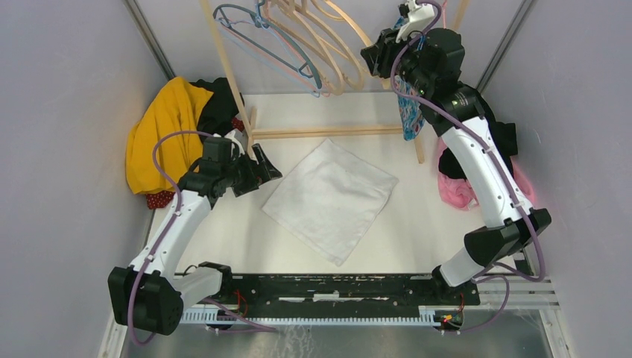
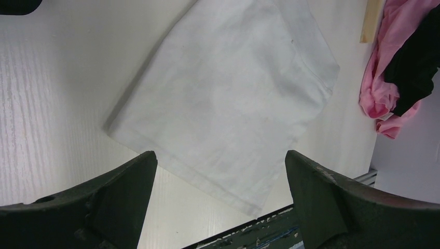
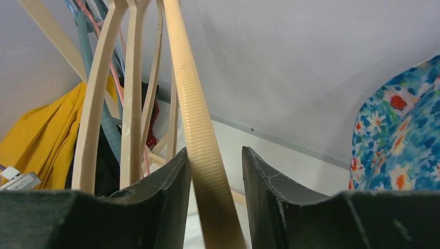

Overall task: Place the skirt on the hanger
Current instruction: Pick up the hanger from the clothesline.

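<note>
The white skirt [image 1: 332, 198] lies flat on the table, set like a diamond; in the left wrist view it [image 2: 223, 98] fills the middle. My left gripper [image 1: 268, 168] is open and empty just off the skirt's left corner, its fingers [image 2: 220, 155] well above the table. My right gripper [image 1: 373, 52] is raised at the rack. Its jaws [image 3: 214, 150] stand partly open around the arm of a beige ribbed hanger [image 3: 192, 104]. The hanger touches the left finger and a gap shows at the right finger. The beige hangers [image 1: 344, 56] hang in a bunch.
A wooden rack [image 1: 328, 133] stands at the back with blue and pink wire hangers [image 1: 261, 37]. A floral garment [image 1: 408, 112] hangs by the right arm. Yellow [image 1: 160, 130] and black [image 1: 220, 104] clothes lie at the back left. Pink cloth [image 1: 454, 186] lies right.
</note>
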Tool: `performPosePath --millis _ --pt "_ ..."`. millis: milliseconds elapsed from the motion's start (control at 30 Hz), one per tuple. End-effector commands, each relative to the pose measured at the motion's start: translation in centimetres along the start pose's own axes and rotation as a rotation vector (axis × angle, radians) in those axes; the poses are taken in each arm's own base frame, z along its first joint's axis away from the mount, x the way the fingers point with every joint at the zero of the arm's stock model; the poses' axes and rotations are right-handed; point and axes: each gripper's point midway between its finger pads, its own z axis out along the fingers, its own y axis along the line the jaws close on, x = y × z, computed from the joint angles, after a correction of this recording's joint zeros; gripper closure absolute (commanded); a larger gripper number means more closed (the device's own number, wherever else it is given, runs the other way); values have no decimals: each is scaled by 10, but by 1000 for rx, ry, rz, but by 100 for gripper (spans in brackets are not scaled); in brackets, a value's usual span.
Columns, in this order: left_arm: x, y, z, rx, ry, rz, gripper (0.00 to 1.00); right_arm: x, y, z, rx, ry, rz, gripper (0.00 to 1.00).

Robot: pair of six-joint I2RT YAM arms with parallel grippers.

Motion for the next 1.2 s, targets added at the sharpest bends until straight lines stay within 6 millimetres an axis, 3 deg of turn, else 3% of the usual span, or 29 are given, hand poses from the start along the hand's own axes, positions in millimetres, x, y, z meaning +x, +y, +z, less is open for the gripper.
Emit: performPosePath --millis 0,200,300,500,967,1167 --pt "-14 -15 -6 50 -27 70 0 -26 6 7 -38 -83 -4 53" --pt "-15 -16 -5 49 -25 74 0 -21 3 21 -46 -72 -9 50" --pt "-16 -16 -5 47 -22 76 1 -20 2 25 -49 -71 -10 63" --pt "-16 -15 -3 41 -19 76 1 -24 2 29 -49 -87 -24 98" --pt "-17 -16 -3 47 -22 74 1 -67 3 -4 -32 -297 -75 99" --pt "-18 -17 0 51 -16 72 2 -82 8 -8 -48 -352 -84 98"
